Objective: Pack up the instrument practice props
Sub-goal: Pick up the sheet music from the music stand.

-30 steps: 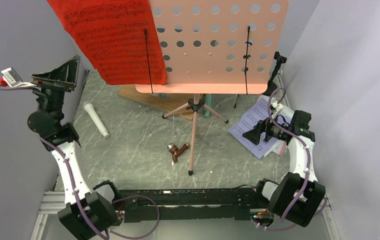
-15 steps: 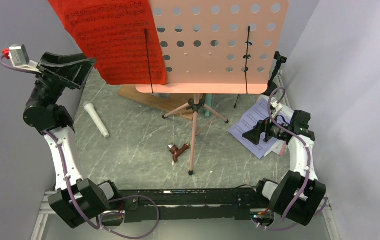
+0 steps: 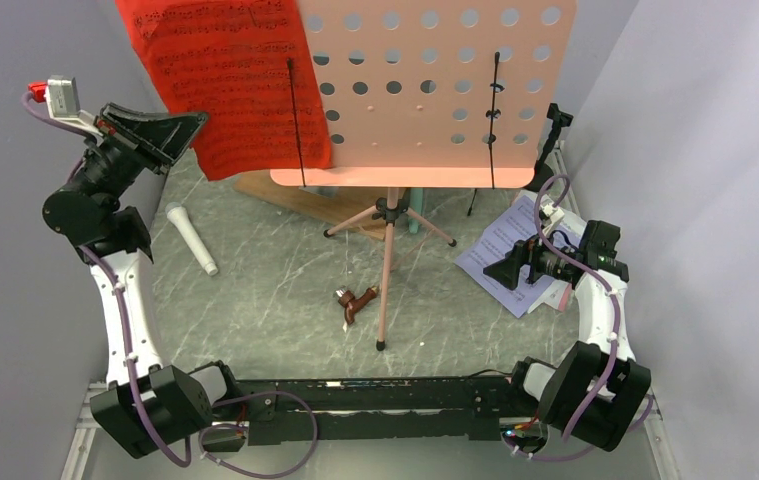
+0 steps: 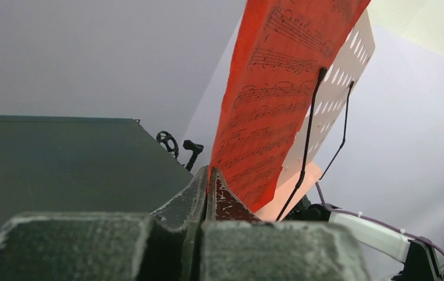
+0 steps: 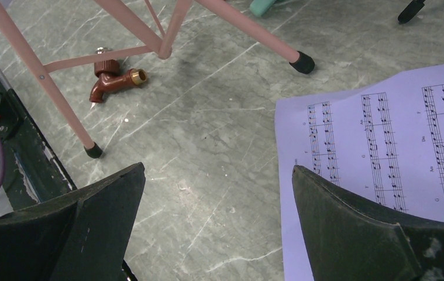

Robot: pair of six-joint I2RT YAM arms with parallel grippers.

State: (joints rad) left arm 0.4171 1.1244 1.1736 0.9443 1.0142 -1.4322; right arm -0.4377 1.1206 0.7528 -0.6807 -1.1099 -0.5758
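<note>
Pinched at its lower left corner, a red sheet-music page (image 3: 225,85) stands on the pink perforated music desk (image 3: 435,90) at the far side of the table. Its right edge is tucked behind a thin black wire retainer (image 3: 295,120), and its left half hangs out past the desk's side. The left gripper (image 3: 195,122) is raised to that corner. The left wrist view shows its jaws pressed together with the edge of the red page (image 4: 278,88) caught between them.

The desk rides on pink tripod legs (image 3: 387,265) planted mid-table, with a wooden board (image 3: 275,192) lying flat beneath it. On the grey marbled table (image 3: 275,300), a white microphone (image 3: 192,238) lies left of the tripod, below the raised left arm. Only the tip of a mint microphone (image 5: 263,6) shows in the right wrist view, just beyond a tripod foot.

Pale purple sheet-music pages (image 3: 500,250) lie flat to the right of the tripod. The right gripper (image 3: 503,272) hovers over their near left edge, its fingers (image 5: 108,199) spread wide with nothing between them. One finger is above bare table and the other above the printed staves.

A black mic mount (image 3: 555,125) stands upright at the far right, behind the desk's corner. A small brown piece (image 3: 358,300) lies just beside the nearest tripod leg. A dark grey flat box (image 4: 61,158) fills the left of the left wrist view.
</note>
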